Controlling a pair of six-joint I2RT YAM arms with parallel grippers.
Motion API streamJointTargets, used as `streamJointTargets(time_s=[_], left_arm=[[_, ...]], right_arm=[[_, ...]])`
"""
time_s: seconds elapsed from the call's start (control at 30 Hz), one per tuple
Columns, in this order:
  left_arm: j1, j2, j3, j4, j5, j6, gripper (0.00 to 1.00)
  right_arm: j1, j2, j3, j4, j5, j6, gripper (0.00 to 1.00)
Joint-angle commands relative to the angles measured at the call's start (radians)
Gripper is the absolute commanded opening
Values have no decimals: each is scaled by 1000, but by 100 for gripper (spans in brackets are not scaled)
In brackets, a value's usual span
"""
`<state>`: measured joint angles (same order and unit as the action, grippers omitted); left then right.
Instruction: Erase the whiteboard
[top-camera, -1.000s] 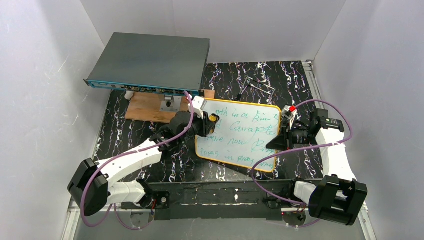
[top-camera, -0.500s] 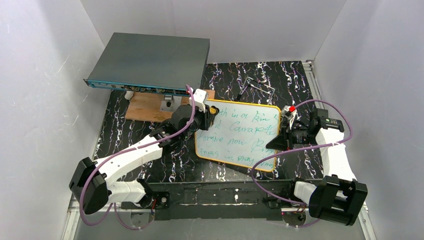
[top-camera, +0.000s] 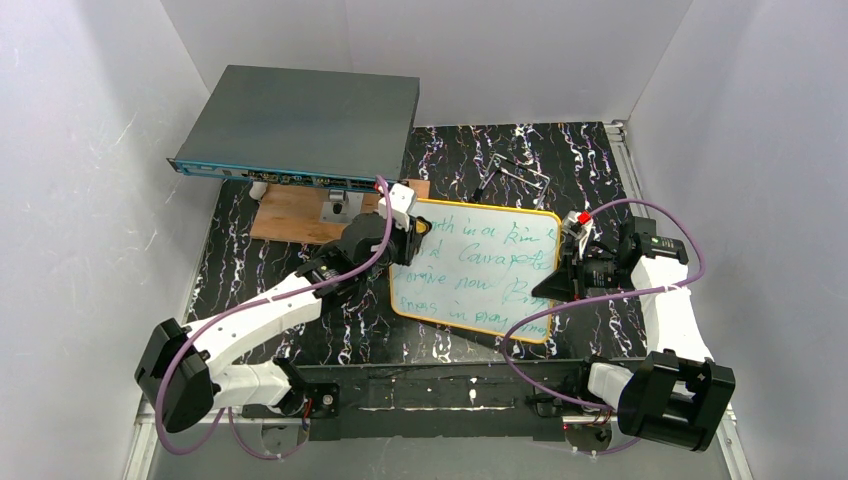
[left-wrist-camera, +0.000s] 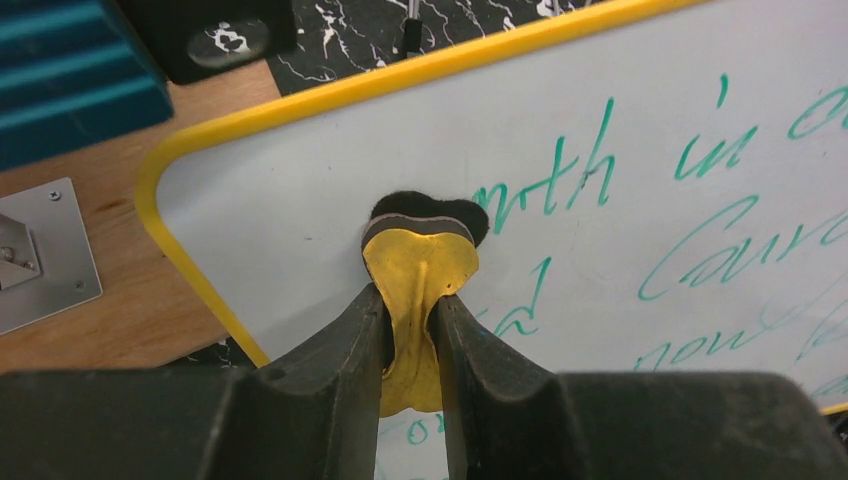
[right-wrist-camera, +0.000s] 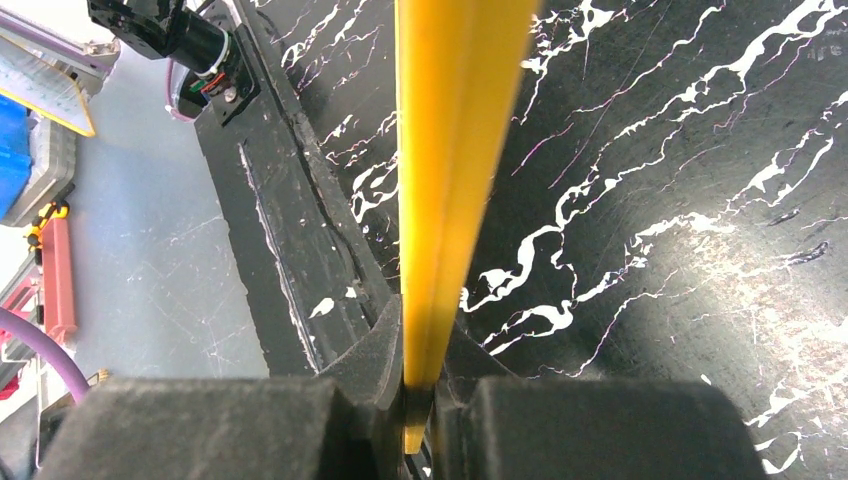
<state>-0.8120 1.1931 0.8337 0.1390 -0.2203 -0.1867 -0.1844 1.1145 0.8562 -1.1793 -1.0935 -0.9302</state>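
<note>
The whiteboard (top-camera: 485, 272) is held tilted above the black marbled table, yellow-framed and covered in green handwriting (left-wrist-camera: 640, 180). My left gripper (top-camera: 408, 235) is shut on a small yellow eraser (left-wrist-camera: 420, 262) with a black felt face. The felt presses on the board near its far left corner, where a patch of white is bare. My right gripper (top-camera: 563, 278) is shut on the board's right edge. In the right wrist view the yellow frame (right-wrist-camera: 450, 150) runs straight up out of the gripper (right-wrist-camera: 425, 352).
A large dark-grey flat box (top-camera: 300, 122) stands at the back left, over a brown wooden board (top-camera: 295, 216) with a metal bracket (left-wrist-camera: 40, 260). A thin metal wire piece (top-camera: 522, 170) lies behind the whiteboard. White walls close in on both sides.
My left gripper has slid the eraser a little left and away, toward the board's far left corner. The right gripper and the board have not moved.
</note>
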Motion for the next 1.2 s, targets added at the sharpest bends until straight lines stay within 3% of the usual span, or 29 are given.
streamJointTargets(time_s=[0.0, 0.4, 0.87, 1.17], left_arm=[[-7, -23, -30, -48, 68, 72, 0], [-33, 53, 46, -12, 180, 104, 0], [-32, 96, 169, -10, 9, 115, 0], [-12, 65, 109, -40, -10, 79, 0]], right_arm=[[17, -14, 1, 37, 144, -103, 1], [17, -16, 0, 37, 145, -104, 1], [17, -19, -1, 37, 148, -104, 1], [17, -22, -1, 37, 148, -104, 1]])
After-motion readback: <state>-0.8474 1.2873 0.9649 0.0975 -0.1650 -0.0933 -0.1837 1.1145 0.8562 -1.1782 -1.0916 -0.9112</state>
